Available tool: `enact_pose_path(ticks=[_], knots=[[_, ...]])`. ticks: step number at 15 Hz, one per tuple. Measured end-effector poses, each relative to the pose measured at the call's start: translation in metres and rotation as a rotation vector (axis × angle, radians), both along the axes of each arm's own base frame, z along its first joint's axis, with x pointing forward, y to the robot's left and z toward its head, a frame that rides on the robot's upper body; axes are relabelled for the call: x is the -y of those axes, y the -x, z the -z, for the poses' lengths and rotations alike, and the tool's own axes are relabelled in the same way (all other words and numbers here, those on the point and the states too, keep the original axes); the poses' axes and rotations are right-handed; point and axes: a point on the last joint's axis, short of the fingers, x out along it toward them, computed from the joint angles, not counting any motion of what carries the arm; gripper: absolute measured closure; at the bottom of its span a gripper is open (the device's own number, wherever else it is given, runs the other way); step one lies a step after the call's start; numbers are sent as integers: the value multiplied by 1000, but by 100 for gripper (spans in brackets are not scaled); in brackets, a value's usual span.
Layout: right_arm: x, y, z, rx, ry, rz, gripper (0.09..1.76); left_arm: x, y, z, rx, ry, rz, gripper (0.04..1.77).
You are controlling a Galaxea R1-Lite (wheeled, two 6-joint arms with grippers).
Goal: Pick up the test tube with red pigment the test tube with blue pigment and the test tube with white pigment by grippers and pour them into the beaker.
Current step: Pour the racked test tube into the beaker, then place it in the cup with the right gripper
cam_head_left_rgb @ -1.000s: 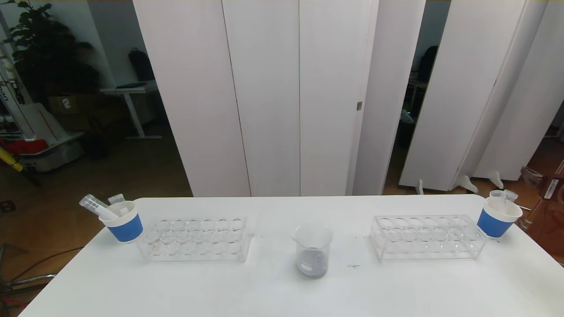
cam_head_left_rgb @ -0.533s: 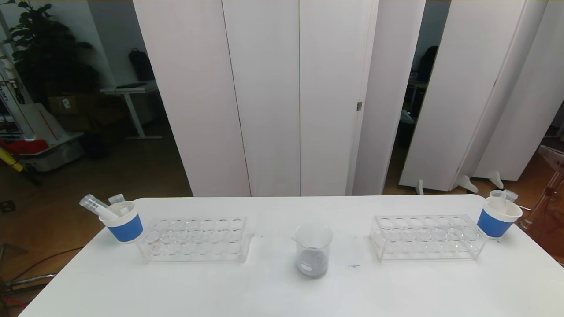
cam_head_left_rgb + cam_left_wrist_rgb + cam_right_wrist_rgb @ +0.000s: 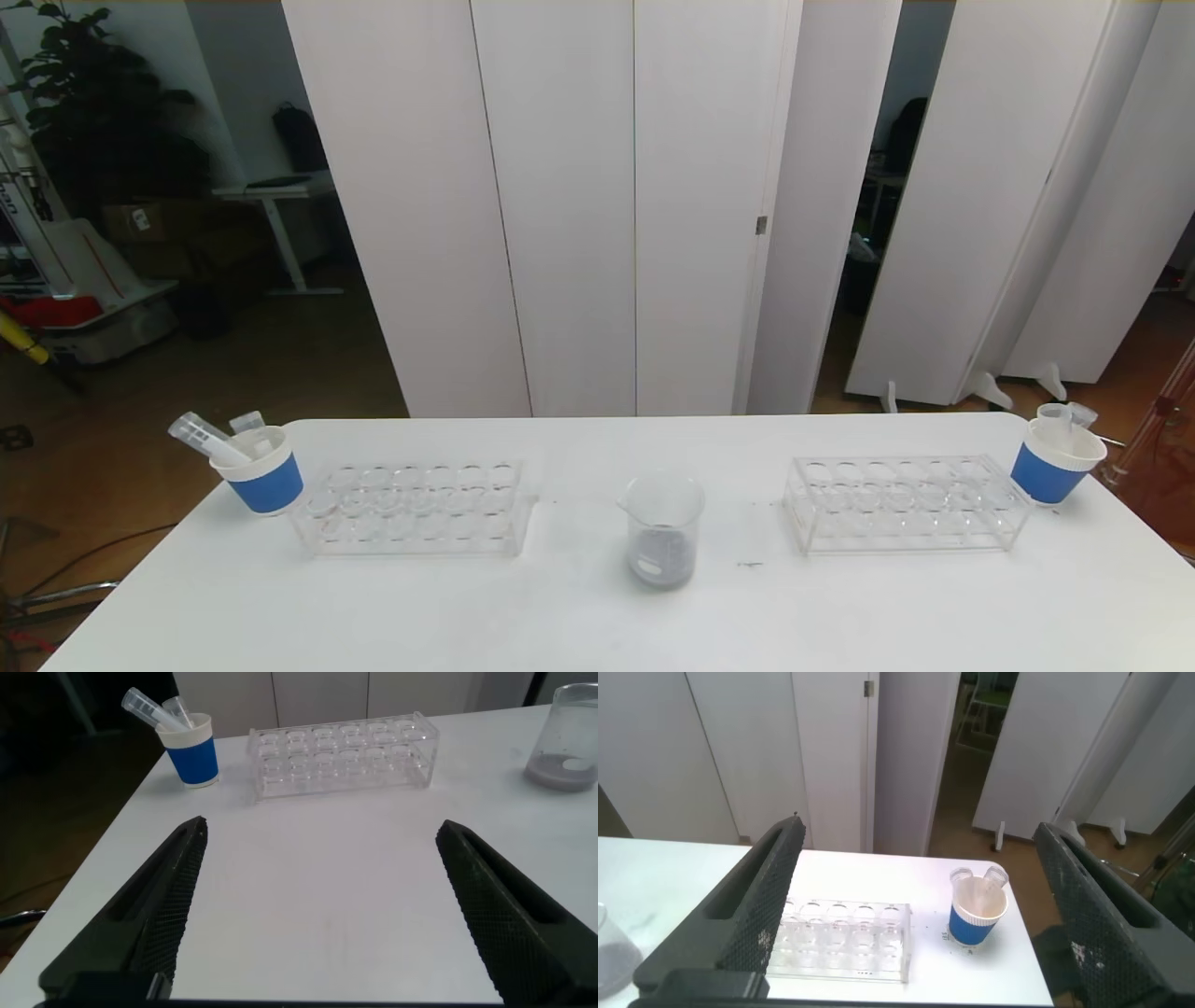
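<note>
I see a white table (image 3: 579, 616) in front of me. In the middle of it stands the beaker (image 3: 662, 529). It is upright, and there is a gray, muddy liquid in the bottom of it.

On my left sits a clear rack (image 3: 414, 507) with many round holes, and I see no tubes standing in it. Just beside its far left end is a white paper cup with a blue sleeve (image 3: 261, 469). Two clear tubes (image 3: 203, 436) lean out of this cup. They look see-through, and I cannot tell what color is inside them.

On my right sits a second clear rack (image 3: 904, 503). Just beside its right end, near the table corner, is another cup with a blue sleeve (image 3: 1055, 462). It also has clear tubes (image 3: 1058, 418) poking out of the top.

My left pincer (image 3: 322, 910) hangs low over the near left part of the table, and its two black fingers are spread wide with nothing between them. The left cup, the left rack and the beaker are all well ahead of it.

My right pincer (image 3: 924, 905) is up high above the right side of the table. Its fingers are spread wide too, holding nothing. The right rack (image 3: 842, 938) and the right cup (image 3: 979, 910) are below it.
</note>
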Motion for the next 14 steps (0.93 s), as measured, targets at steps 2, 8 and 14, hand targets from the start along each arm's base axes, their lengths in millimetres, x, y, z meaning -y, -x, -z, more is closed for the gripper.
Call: enact_pose_path(ticks=[2,8,14], knots=[[-13,28,-2,8,3,-39,10,0,0,0,0,0,0,6],[-33,109,3,83,14,-49,10,0,0,0,0,0,0,6],[-33,184,39,114,-38,-76,10,0,0,0,0,0,0,6]])
